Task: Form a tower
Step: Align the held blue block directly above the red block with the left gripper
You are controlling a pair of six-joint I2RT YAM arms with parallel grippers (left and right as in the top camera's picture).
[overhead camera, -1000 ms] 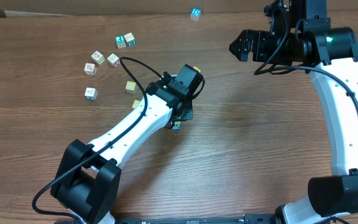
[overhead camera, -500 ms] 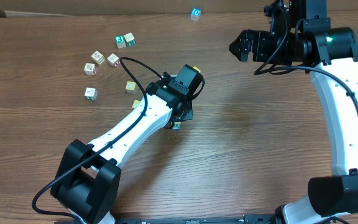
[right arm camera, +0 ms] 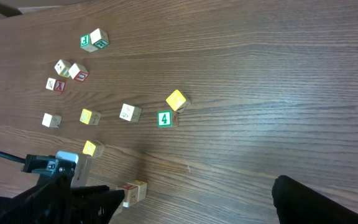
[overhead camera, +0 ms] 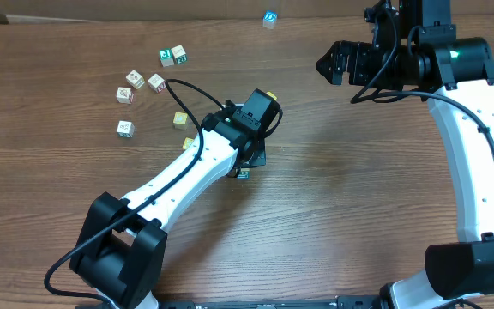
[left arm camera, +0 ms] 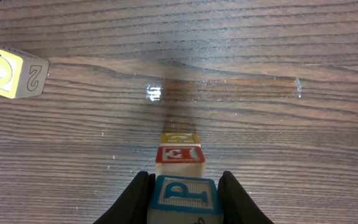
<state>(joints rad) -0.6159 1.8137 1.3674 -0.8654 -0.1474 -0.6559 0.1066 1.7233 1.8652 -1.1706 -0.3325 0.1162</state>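
My left gripper [left arm camera: 183, 182] is shut on a teal-blue cube [left arm camera: 184, 196] printed with a P. The cube is directly above a white cube with red print [left arm camera: 179, 155], which rests on a yellow cube [left arm camera: 179, 138]; together they make the narrow tower. I cannot tell whether the blue cube touches the white one. From overhead the left gripper [overhead camera: 249, 157] hides the tower. The right wrist view shows the tower's lower cubes [right arm camera: 133, 191] beside the left arm. My right gripper [overhead camera: 328, 63] hangs open and empty, high at the far right.
Several loose cubes lie at the back left: a green-printed pair [overhead camera: 172, 57], white ones [overhead camera: 135, 79], a yellow one [overhead camera: 180, 119]. A blue cube [overhead camera: 268, 19] sits at the far edge. A yellow-faced cube marked 2 [left arm camera: 11, 71] lies left of the tower.
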